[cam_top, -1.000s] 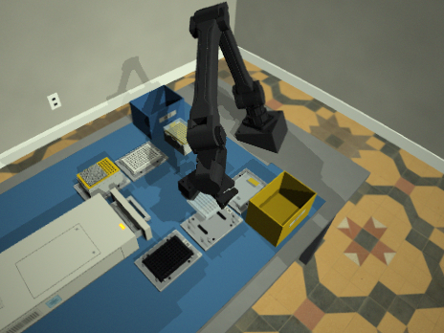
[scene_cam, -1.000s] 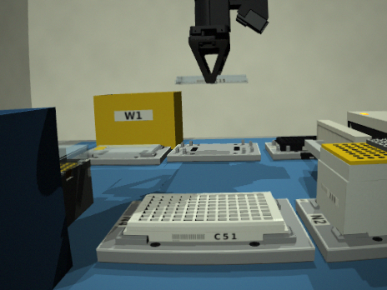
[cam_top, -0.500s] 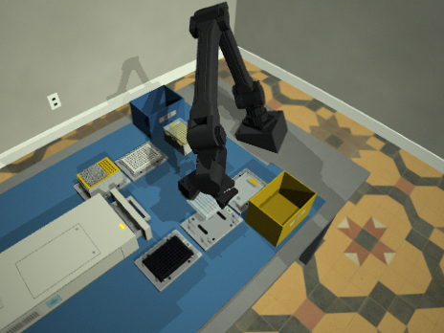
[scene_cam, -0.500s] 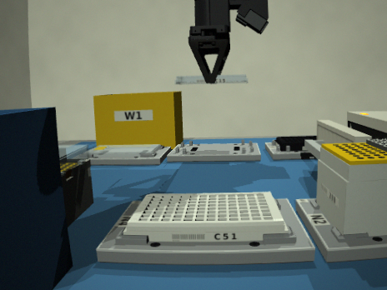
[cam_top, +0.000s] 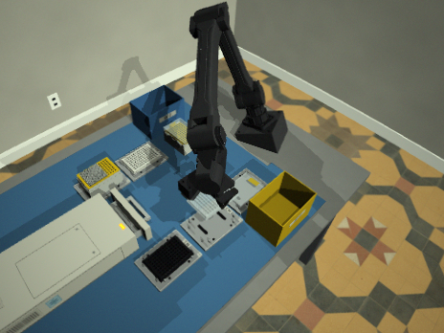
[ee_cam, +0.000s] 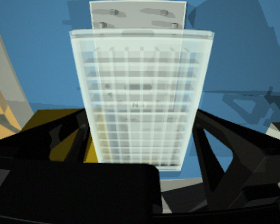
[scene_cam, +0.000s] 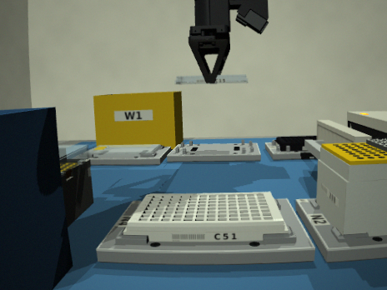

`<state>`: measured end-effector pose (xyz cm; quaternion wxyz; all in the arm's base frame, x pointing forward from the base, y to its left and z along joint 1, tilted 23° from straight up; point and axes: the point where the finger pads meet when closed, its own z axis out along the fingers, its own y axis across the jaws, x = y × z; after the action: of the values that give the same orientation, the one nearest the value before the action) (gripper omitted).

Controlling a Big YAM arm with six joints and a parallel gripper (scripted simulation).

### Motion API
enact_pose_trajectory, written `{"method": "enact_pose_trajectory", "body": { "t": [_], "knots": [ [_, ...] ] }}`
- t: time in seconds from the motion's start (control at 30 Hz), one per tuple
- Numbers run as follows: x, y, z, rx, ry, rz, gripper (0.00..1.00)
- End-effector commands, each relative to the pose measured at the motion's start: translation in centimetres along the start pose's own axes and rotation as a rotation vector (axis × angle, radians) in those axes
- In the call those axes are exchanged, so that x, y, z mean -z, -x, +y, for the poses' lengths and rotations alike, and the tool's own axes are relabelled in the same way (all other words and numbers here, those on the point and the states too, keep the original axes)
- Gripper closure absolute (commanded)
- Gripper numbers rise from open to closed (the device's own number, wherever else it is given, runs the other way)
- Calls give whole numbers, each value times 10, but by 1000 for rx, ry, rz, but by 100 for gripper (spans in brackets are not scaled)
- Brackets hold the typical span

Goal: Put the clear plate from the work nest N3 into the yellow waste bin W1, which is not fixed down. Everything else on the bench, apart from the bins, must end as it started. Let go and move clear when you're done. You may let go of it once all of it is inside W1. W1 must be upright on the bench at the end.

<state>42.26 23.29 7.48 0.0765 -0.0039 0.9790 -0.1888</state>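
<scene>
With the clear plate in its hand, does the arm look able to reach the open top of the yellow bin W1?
Probably yes. The hand holds the clear plate well above the nest beside W1, whose open top shows nothing over it, and no object stands between them.

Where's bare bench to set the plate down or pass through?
Free: blue mat between the arm base and yellow bin W1; the strip between the reader and white plate C51. Crowded: the nest row beside W1, under the end effector holding the clear plate.

Blue bench mat [cam_top: 120,293] carries yellow bin W1 [cam_top: 279,208] at the right edge and a blue bin [cam_top: 155,108] at the back. Grey nests, one bare [cam_top: 210,223], one with a black plate [cam_top: 167,259], sit mid-bench beside a large grey instrument [cam_top: 53,255] at the left.
</scene>
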Motion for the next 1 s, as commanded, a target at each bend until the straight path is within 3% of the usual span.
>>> {"method": "enact_pose_trajectory", "body": {
  "t": [0.0,0.4,0.5,0.97],
  "knots": [
    [33,18,13,-10,44,-56,100],
    [36,15,17,28,53,-68,100],
    [19,-8,16,21,32,-38,100],
    [16,-35,36,23,30,-34,100]
  ]
}}
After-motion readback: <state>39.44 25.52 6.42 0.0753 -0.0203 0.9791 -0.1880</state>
